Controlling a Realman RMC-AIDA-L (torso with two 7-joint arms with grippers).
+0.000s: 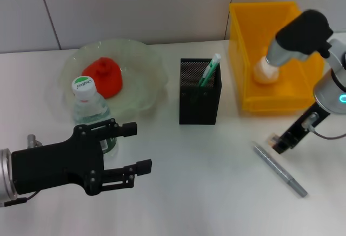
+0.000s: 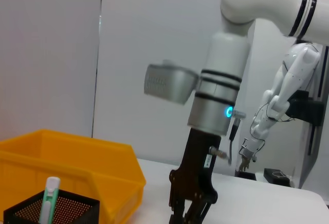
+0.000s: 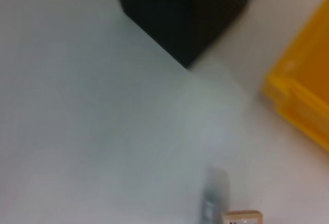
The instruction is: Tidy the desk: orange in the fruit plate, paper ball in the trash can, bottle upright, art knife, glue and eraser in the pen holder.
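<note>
Step in hand, by judgement: picking up the small tan eraser. The right gripper (image 1: 279,143) is low over the counter (image 1: 216,192) on the robot's right, holding a small tan eraser (image 1: 272,137) just beside the upper end of the grey art knife (image 1: 280,169), which lies flat and diagonal. Its fingers are nearly shut, closed on the eraser. The left gripper (image 1: 132,148) hangs at the near left with its fingers spread, holding nothing, just in front of the bottle (image 1: 89,109), which stands upright with its green-marked cap on top. The orange (image 1: 104,76) appears as a red-orange object lying in the clear fruit plate (image 1: 146,63), so that item looks done. A whitish paper ball (image 1: 266,71) rests inside the yellow trash can (image 1: 254,25), partly hidden by the right arm. The black mesh pen holder (image 1: 199,102) stands at centre, between plate and can, with a green-and-white glue stick (image 1: 210,69) leaning inside it. The next move would call for a fine pinch kept on the eraser and a clean lift. Count: one orange, one plate, one bottle, one holder, one glue stick, one trash can, one paper ball, one eraser, one knife.
</note>
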